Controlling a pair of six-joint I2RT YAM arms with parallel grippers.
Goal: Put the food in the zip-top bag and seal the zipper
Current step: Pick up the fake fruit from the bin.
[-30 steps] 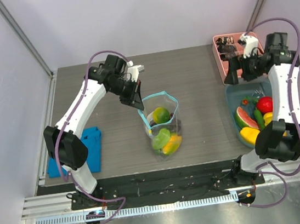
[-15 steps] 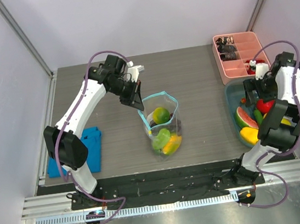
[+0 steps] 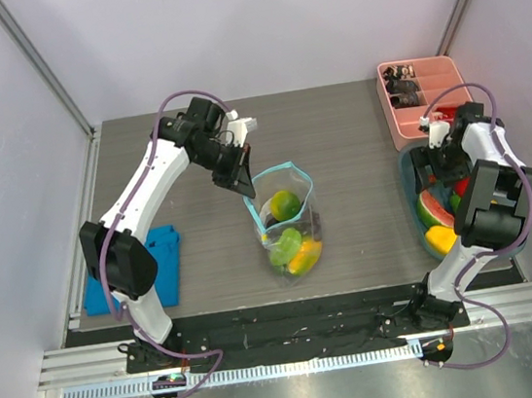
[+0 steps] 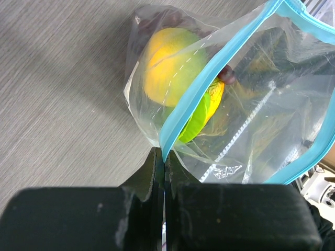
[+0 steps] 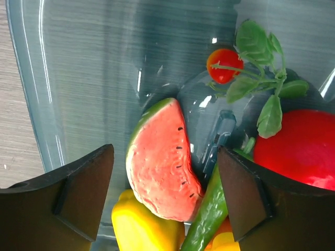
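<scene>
zip-top bag open, holding fruits; watermelon slice outside

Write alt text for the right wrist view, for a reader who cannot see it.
The right gripper hangs over a clear blue-tinted tub, its open jaws on either side of a toy watermelon slice. Around the slice lie a yellow fruit, a long green pepper, a large red fruit and a small cherry tomato on a leafy stem.
</scene>
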